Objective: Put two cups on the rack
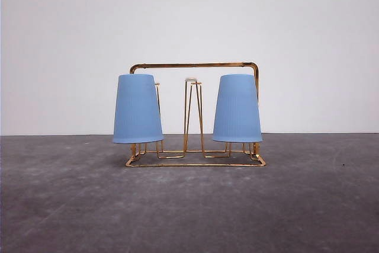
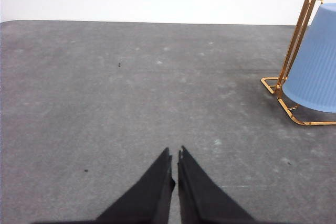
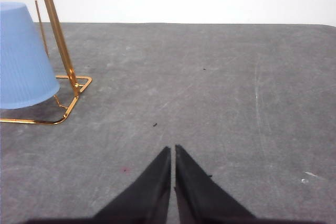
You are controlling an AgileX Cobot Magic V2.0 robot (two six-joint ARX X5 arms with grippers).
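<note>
Grey table [image 1: 71,205] — scuffed, white wall [image 1: 59,39] behind

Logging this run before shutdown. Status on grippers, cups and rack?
Left gripper shut, empty, over bare table. Right gripper same. Both cups, left cup and right cup, inverted on the rack. Nothing in the way.

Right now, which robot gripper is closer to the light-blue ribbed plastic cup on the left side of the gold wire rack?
Left. The left gripper sits beside that light-blue ribbed plastic cup; the right gripper is past the gold wire rack's other end.
</note>
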